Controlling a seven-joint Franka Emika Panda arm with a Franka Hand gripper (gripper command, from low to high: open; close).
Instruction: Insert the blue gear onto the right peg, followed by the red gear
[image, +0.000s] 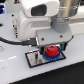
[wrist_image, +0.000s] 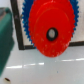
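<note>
In the exterior view my gripper (image: 50, 49) reaches down over the grey black-rimmed plate (image: 34, 60), and its fingers flank the red gear (image: 50, 52). They look open around it. Directly under the red gear lies the blue gear (image: 50, 57), showing only as a toothed blue ring. The wrist view is almost filled by the red gear (wrist_image: 50, 27), with its dark central hole at the middle. Around it peeks the blue gear's toothed rim (wrist_image: 23, 31). The right peg is hidden beneath the gears.
The plate's black rim (wrist_image: 15, 22) runs beside the gears on the white table (wrist_image: 45, 67). A teal-green object (wrist_image: 6, 42) sits at the edge of the wrist view. A black cable (image: 15, 41) crosses the table at the exterior view's left.
</note>
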